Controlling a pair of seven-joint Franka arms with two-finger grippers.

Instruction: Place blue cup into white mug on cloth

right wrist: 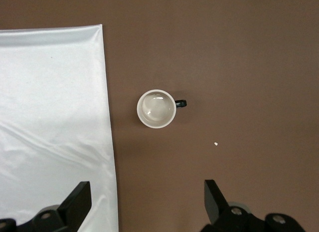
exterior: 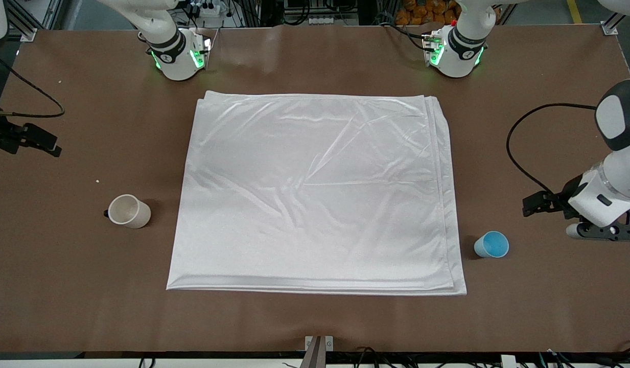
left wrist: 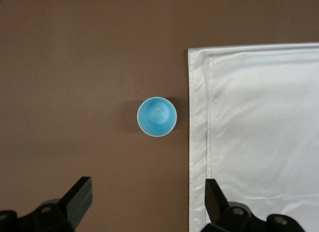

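A robotics lab: two arm bases (exterior: 179, 56) bolted to a brown table (exterior: 90, 296).

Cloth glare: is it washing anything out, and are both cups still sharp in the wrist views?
Front view: the cloth shows bright sheen along its wrinkles, edges still readable. Left wrist view: the blue cup is sharp, small soft shadow beside it. Right wrist view: the white mug is sharp, faint glint inside.

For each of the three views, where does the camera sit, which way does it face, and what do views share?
Front view: high across the table, facing both bases; cloth central; left arm's wrist shows, its tool visible.
Left wrist view: looks down on the small light-blue tapered cup; open left tool shows.
Right wrist view: looks down on the off-white cylindrical mug; open right tool shows.
Shared: all show the large white shiny cloth.
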